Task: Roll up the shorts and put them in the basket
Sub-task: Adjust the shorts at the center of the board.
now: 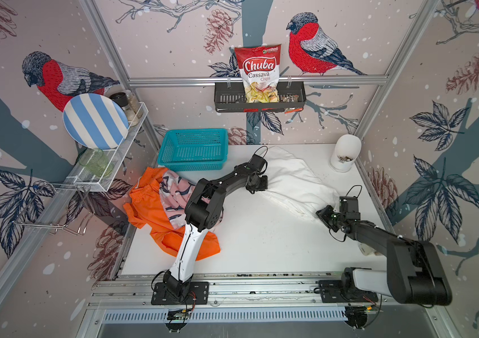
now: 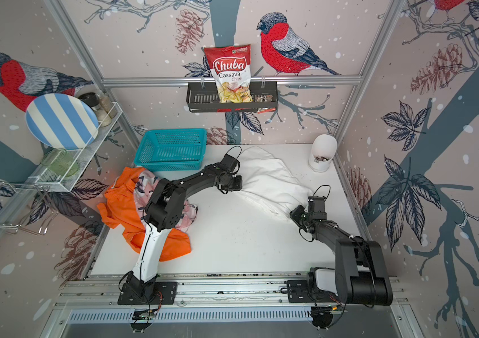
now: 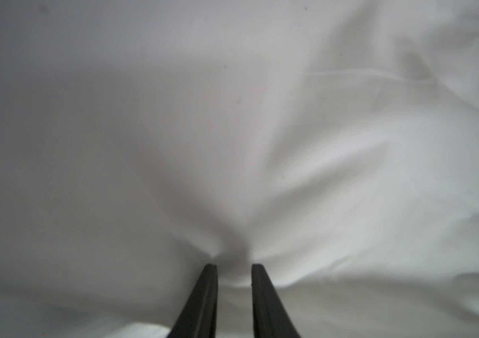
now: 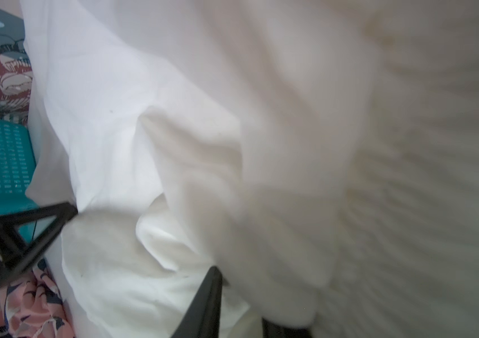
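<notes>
The white shorts lie crumpled from the back middle of the table towards its right side. My left gripper is at their left edge. In the left wrist view it is part open over a puckered fold of the white cloth. My right gripper is at their near right end. There it is part open at the gathered fabric, which drapes over and hides one finger. The orange shorts and the pink shark-print shorts lie heaped at the left, partly under my left arm.
A teal basket stands at the back left, close to the white shorts. A white jar sits in the back right corner. On the left wall a wire rack holds a striped plate. A chips bag sits on a black shelf on the back wall.
</notes>
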Controlling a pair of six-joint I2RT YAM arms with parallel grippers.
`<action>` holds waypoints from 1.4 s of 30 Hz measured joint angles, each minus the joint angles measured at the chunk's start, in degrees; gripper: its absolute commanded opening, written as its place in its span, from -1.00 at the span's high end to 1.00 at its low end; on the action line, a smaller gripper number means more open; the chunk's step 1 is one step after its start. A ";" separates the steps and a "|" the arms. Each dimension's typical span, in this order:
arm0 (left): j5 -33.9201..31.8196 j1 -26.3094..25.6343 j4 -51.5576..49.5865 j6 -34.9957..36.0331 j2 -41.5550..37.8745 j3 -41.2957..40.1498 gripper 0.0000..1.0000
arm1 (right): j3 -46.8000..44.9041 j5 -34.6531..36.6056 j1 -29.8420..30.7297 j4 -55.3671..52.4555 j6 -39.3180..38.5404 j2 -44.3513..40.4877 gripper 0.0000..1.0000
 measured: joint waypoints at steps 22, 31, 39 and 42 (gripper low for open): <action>-10.08 -9.84 6.93 -11.87 -39.60 -40.33 0.19 | 12.57 -4.17 -0.79 -12.87 -11.50 -1.31 0.37; -11.47 -2.47 3.37 -13.07 -47.23 -50.53 0.10 | 12.92 -2.32 -0.76 -17.77 -11.82 -5.38 0.34; -11.19 0.81 3.43 -13.07 -47.82 -52.74 0.17 | 12.26 -1.88 -0.74 -19.61 -11.89 -5.55 0.34; -11.26 1.99 3.76 -13.00 -47.78 -53.75 0.14 | 12.20 -1.64 -0.68 -20.24 -11.91 -7.13 0.34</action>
